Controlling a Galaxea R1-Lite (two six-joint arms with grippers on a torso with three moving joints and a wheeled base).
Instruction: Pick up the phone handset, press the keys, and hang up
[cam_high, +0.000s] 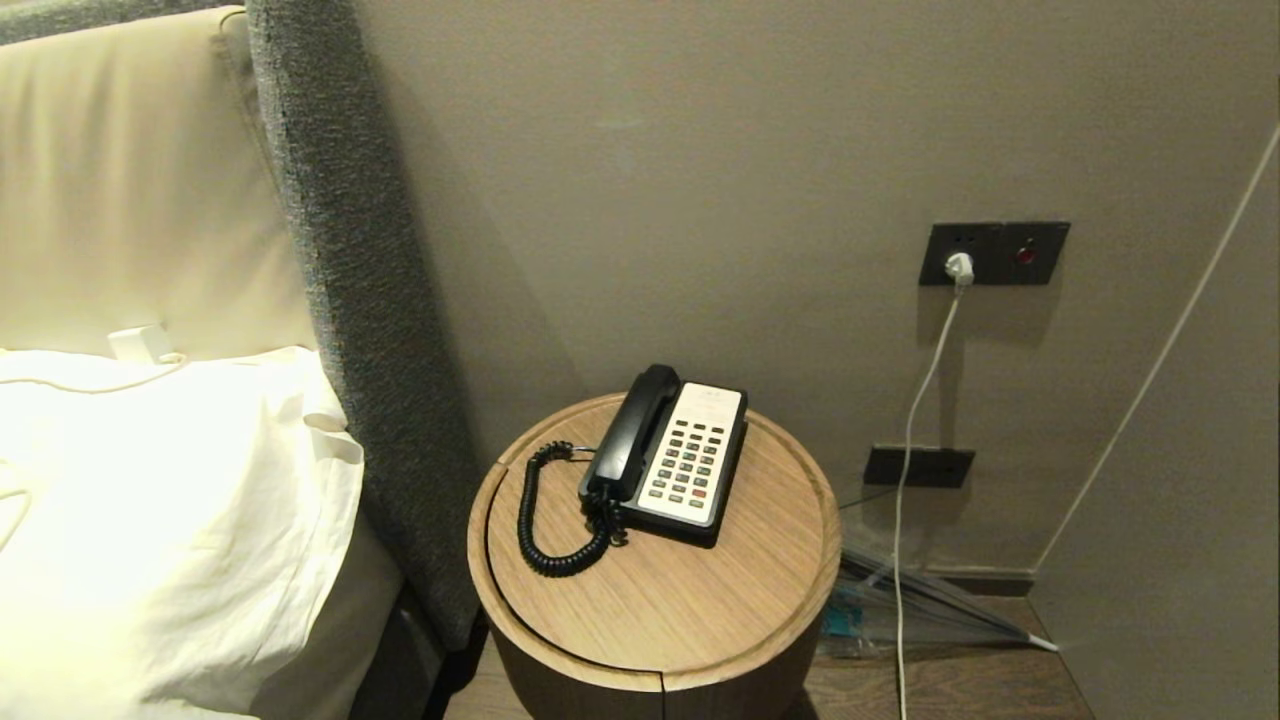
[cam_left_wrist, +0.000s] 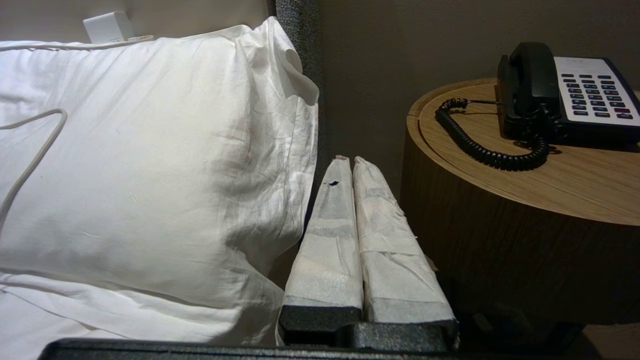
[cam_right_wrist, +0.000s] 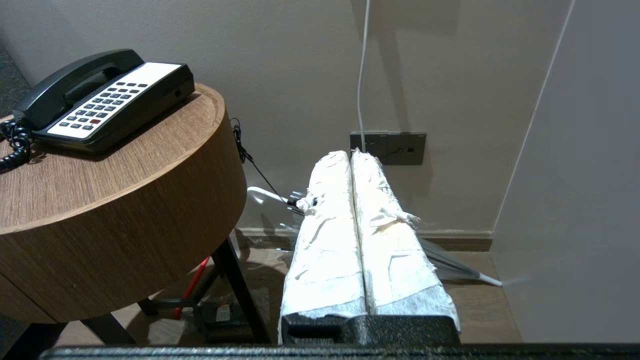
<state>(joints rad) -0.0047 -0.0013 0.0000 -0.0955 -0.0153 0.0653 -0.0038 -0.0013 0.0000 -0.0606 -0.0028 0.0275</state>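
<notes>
Phone handset (cam_high: 632, 432): cradled along the bed-side edge of the phone base (cam_high: 668, 462), black coiled cord (cam_high: 548, 520) looping out across the round wooden surface (cam_high: 700, 600) toward its rim. Keys (cam_high: 687, 460) in a grid on the white faceplate, one reddish key among the dark ones, untouched. Base set toward the wall side of the surface, bare wood between it and the near rim.

Left gripper (cam_left_wrist: 350, 159) low beside the surface, its two tape-wrapped fingers (cam_left_wrist: 327, 240) pressed flat together, holding nothing. Off to one side of those fingers, the white pillow (cam_left_wrist: 150, 165) close by, almost touching; off to the other side, the curved wooden wall of the surface, near but apart. Handset up beyond the fingertips, above the rim, well apart.

Right gripper (cam_right_wrist: 351, 152) likewise low, on the opposite side of the surface, fingers (cam_right_wrist: 330, 240) closed against each other and empty. Ahead of the fingertips, open floor, a wall socket plate (cam_right_wrist: 387, 147) and a white cable (cam_right_wrist: 361, 70) hanging down. A folded umbrella (cam_right_wrist: 450, 265) lying on the floor beside the fingers. Surface edge off to the side of the fingers, clear gap between. Neither arm visible in the head view.
</notes>
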